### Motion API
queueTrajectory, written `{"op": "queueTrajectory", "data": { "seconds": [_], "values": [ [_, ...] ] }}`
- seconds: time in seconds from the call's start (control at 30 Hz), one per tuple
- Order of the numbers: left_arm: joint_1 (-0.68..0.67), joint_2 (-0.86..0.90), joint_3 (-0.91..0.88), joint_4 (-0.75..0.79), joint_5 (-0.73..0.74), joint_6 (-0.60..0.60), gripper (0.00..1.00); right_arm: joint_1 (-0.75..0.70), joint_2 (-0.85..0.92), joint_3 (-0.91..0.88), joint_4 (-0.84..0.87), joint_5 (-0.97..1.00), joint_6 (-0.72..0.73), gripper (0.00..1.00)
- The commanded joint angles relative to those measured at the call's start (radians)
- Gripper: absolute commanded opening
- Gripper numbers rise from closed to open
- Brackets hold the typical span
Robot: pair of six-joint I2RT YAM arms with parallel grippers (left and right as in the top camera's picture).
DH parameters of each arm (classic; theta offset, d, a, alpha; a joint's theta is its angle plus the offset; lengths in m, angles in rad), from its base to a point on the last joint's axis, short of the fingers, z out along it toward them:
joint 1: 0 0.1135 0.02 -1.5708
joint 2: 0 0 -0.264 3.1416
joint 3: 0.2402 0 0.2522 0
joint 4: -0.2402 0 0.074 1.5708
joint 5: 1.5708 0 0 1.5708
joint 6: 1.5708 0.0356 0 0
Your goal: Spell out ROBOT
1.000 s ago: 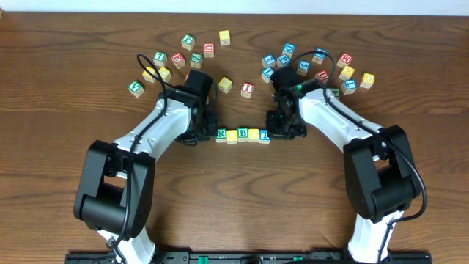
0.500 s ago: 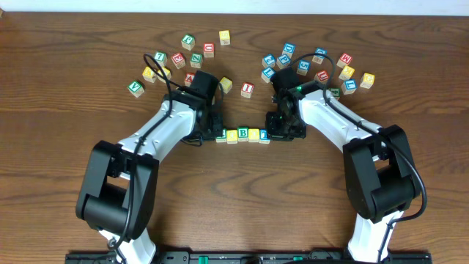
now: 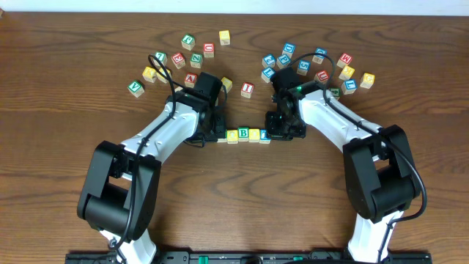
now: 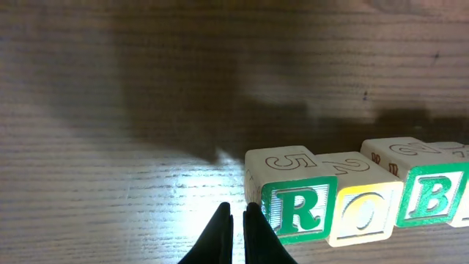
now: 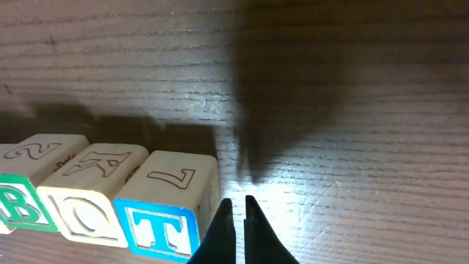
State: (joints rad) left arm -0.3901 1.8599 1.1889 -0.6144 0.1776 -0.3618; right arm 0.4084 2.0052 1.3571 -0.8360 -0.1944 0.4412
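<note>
A row of wooden cubes lies mid-table. In the left wrist view I read a green R cube [image 4: 293,213], a yellow O cube [image 4: 366,214] and a green B cube [image 4: 432,202]. The right wrist view shows the B cube [image 5: 16,207], a second yellow O cube [image 5: 84,214] and a blue T cube [image 5: 157,229]. My left gripper [image 4: 236,209] is shut and empty, its tip against the R cube's left side. My right gripper [image 5: 236,204] is shut and empty, right beside the T cube. From overhead, the left gripper [image 3: 218,133] hides the R cube, and the right gripper [image 3: 272,134] sits at the row's right end.
Loose letter cubes are scattered behind the row, in a left cluster [image 3: 176,62] and a right cluster [image 3: 319,66]. A red I cube [image 3: 247,89] and a yellow cube [image 3: 226,84] lie closest behind the row.
My left gripper has slid right against the R end of the row and now covers the R cube from above. The right arm has hardly moved.
</note>
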Motion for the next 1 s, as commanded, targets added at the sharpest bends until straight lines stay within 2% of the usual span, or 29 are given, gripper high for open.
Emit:
{"op": "queueTrajectory", "data": {
  "seconds": [0.0, 0.97],
  "values": [
    [-0.02, 0.016, -0.009, 0.015, -0.002, 0.01, 0.08, 0.005, 0.009, -0.005, 0.007, -0.019, 0.014, 0.01],
    [-0.127, 0.016, -0.009, 0.149, -0.001, -0.01, 0.08, -0.076, 0.009, -0.003, 0.031, -0.022, -0.064, 0.01]
  ]
}}
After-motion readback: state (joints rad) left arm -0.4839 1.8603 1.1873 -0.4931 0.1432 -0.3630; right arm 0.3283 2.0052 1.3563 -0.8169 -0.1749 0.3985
